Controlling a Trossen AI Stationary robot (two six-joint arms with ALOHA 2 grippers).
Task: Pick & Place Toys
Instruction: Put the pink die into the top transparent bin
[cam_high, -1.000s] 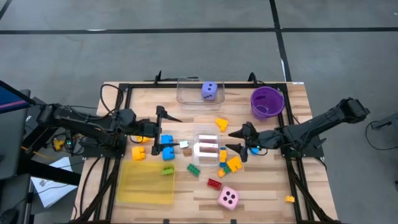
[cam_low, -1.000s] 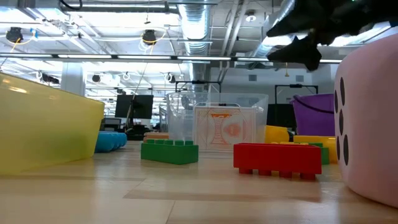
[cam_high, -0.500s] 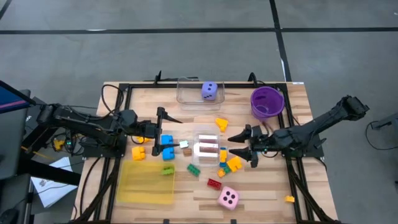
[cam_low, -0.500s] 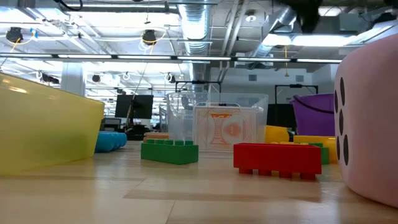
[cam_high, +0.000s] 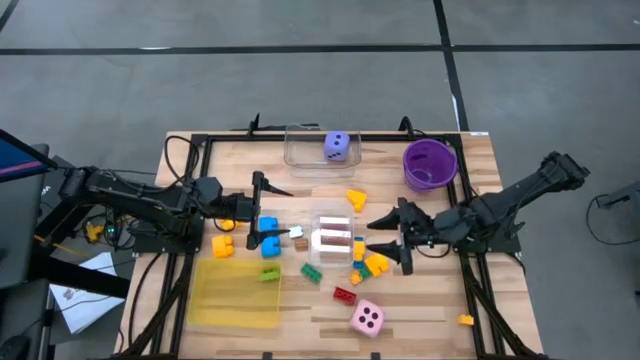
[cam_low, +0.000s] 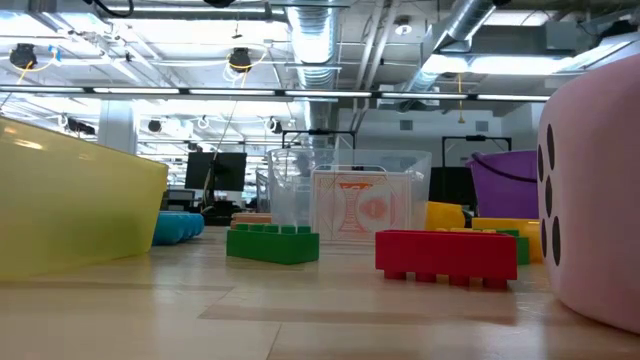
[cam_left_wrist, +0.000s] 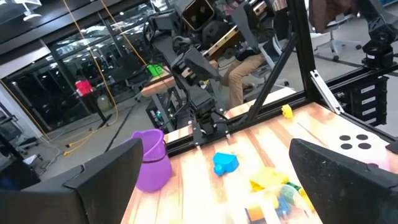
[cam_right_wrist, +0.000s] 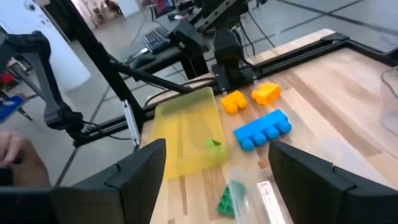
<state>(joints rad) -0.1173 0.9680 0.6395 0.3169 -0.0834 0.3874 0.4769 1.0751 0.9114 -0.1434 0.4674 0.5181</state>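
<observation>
Right gripper (cam_high: 382, 237), jaws wide and empty, hovers just right of the clear card box (cam_high: 334, 236); left gripper (cam_high: 264, 209) wide, left of centre

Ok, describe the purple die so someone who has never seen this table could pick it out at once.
Start at the table's far edge in the high view, where a clear box sits left of the purple round bowl. The purple die lies inside that box, at its right end. It is the only toy in a clear box, and the other die, pink, sits at the near edge.
</observation>
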